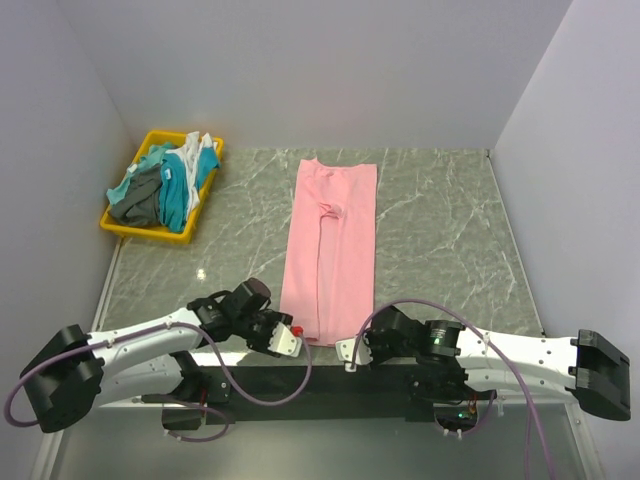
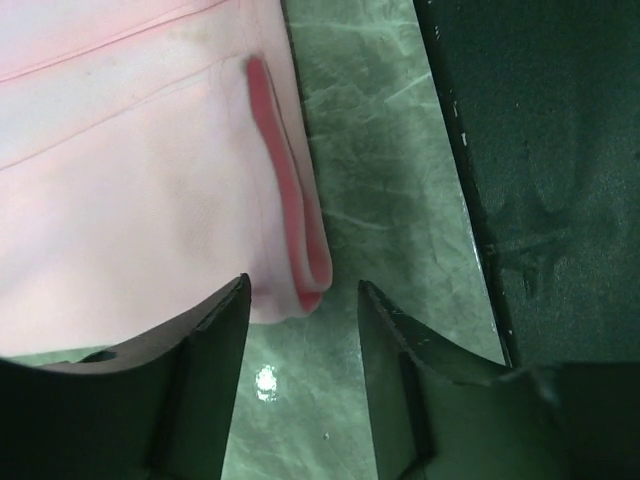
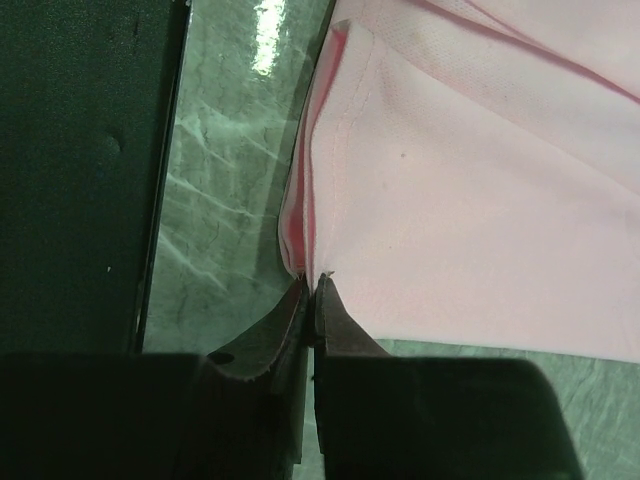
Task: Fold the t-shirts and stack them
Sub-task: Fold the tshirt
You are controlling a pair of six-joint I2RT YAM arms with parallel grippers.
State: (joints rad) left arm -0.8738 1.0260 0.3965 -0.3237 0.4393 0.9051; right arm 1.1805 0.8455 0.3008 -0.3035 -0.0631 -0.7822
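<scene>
One pink shirt (image 1: 330, 250), folded long, middle of table (image 1: 440, 230), down to near edge. One yellow bin (image 1: 140, 232), far left corner, holding teal, grey, white shirts (image 1: 165, 185). Two grippers: left gripper (image 2: 302, 290) open astride shirt's near corner; right gripper (image 3: 310, 290) pinched shut on the other.

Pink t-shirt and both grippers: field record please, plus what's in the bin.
pink t-shirt: flat on the table, folded lengthwise into a long strip, near end at the arms
left gripper: open, fingers either side of the strip's near-left corner, not gripping
right gripper: shut on the near-right corner
yellow bin: far left of the table
bin contents: teal t-shirt, dark grey t-shirt, white t-shirt, all crumpled
stack: none yet
</scene>
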